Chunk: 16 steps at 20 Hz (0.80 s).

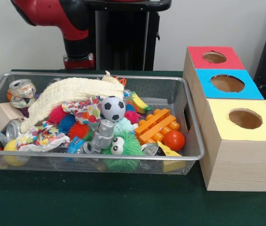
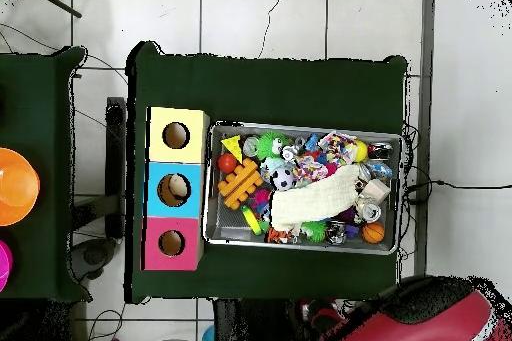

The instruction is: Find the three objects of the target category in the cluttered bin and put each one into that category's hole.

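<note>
I am seeing the red arm (image 1: 60,19) sitting drawn back above the far side of the table (image 1: 123,207); its gripper is showing in neither view, so I cannot tell how the jaws stand. The wire mesh bin (image 1: 196,141) is resting on the green cloth, and the wooden box (image 1: 236,160) is standing just beside it, touching or nearly so. The box is showing three round holes in a row: a yellow hole (image 1: 245,118), a blue hole (image 1: 227,83) and a red hole (image 1: 214,57). In the overhead view something pale is lying inside the blue one.

In the bin I am watching a long cream cloth (image 1: 67,94) draping across the heap. An orange block (image 1: 156,125) is lying near the box side, with a red ball (image 1: 174,140) just beside it. A soccer ball (image 1: 113,108) is sitting on top of a grey robot toy (image 1: 102,136), next to a green spiky toy (image 1: 128,148) with eyes. Crushed cans (image 1: 21,92) are lying at the opposite end.
</note>
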Motion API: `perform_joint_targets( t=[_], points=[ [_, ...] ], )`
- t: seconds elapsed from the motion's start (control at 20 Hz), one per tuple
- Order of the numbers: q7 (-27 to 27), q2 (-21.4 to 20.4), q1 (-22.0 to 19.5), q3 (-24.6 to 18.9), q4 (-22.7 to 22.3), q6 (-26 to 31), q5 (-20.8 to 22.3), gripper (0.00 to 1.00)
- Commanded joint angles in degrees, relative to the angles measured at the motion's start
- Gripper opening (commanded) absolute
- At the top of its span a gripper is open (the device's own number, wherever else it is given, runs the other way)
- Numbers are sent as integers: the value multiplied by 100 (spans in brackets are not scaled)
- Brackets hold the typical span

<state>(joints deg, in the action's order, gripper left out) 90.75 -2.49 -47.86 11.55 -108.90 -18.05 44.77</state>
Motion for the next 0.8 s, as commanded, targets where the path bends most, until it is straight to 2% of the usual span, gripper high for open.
perform_joint_targets(
  t=[0.05, 0.45, 0.8],
  points=[
    [595, 499, -65, -244, 1179, -750, 21, 100],
    [616, 741, -160, -319, 1447, -865, 95, 100],
    [626, 683, -130, -279, 1405, -811, 119, 100]
  ],
)
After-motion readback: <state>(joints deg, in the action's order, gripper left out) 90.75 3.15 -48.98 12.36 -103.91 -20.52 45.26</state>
